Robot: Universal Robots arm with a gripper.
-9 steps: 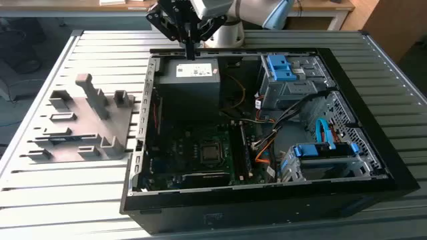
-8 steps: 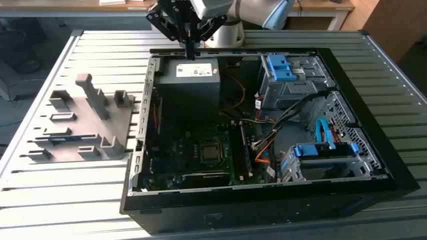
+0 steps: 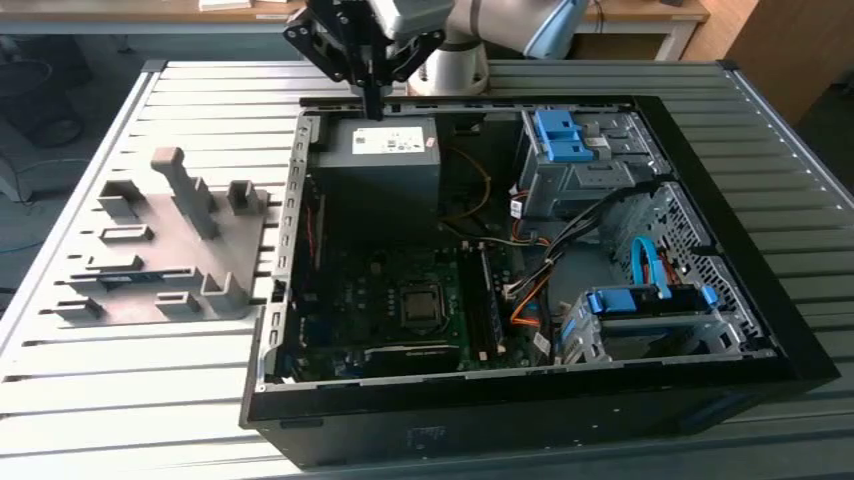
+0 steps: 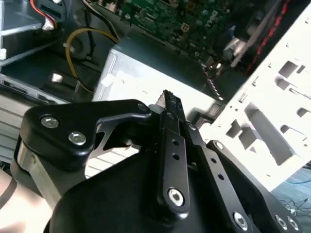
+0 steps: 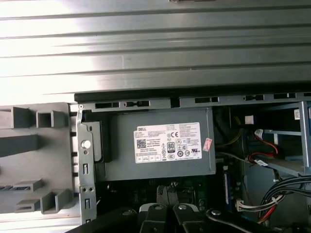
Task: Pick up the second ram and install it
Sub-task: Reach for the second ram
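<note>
My gripper hangs over the far edge of the open computer case, just above the grey power-supply box. Its black fingers are shut together, and I see nothing long held between them. A thin dark strip lies in a slot of the grey plastic fixture at the exterior view's left; it looks like the second ram. The motherboard lies inside the case, with its long memory slots beside the processor socket. In the first wrist view the power-supply box sits just beyond my gripper.
The black case wall rims the motherboard. Drive cages with blue latches and bundled cables fill the case's side at the exterior view's right. The case and fixture rest on a ribbed metal table. The arm's base stands behind the case.
</note>
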